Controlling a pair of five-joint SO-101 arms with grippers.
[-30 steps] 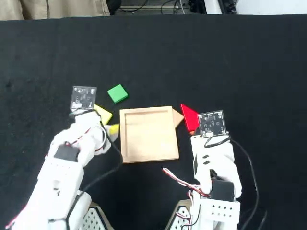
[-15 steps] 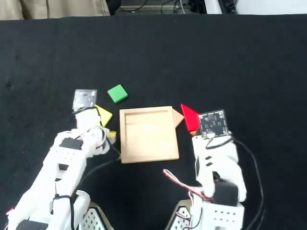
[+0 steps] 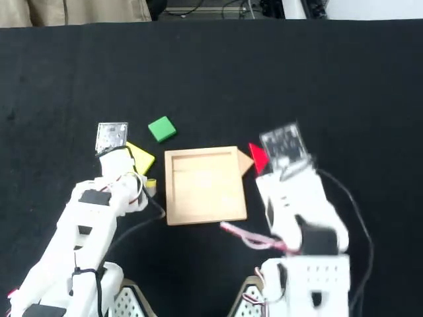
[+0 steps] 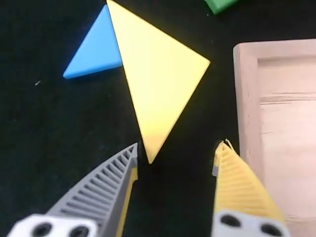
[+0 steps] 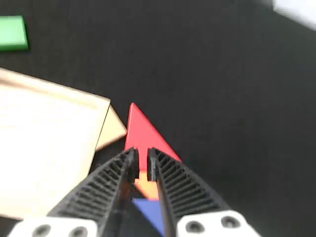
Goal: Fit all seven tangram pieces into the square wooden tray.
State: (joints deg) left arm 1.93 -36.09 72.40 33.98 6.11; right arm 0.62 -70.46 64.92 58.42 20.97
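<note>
The square wooden tray [image 3: 169, 191] lies on the near middle of the black table [image 3: 277, 79], and its floor is bare. None of the pieces lies in it.

Just left of the tray's far-left corner lies a large yellow triangle [image 3: 141, 158] [image 4: 155, 84]. A smaller blue triangle [image 4: 96, 49] touches its edge on the side away from the tray. A green square block [image 3: 162, 129] [image 5: 12, 33] sits a little farther off, apart from both.

At the tray's far-right corner a pale wooden triangle [image 3: 245, 162] [image 5: 112, 131] rests against the rim. A red triangle [image 3: 257, 157] [image 5: 143, 131] lies just to its right. In the right wrist view an orange piece [image 5: 144, 188] and a dark blue piece [image 5: 148, 210] show next to the red one, partly hidden by the fingers.

The left gripper [image 4: 177, 148] is spread wide over the table, and the yellow triangle's near point lies between its fingers. The yellow finger [image 4: 237, 177] is beside the tray's left wall.

The right gripper [image 5: 140, 154] is pressed almost together with only a slit between its fingers. It hangs over the near end of the red triangle, and it cannot be told whether it touches that piece.
</note>
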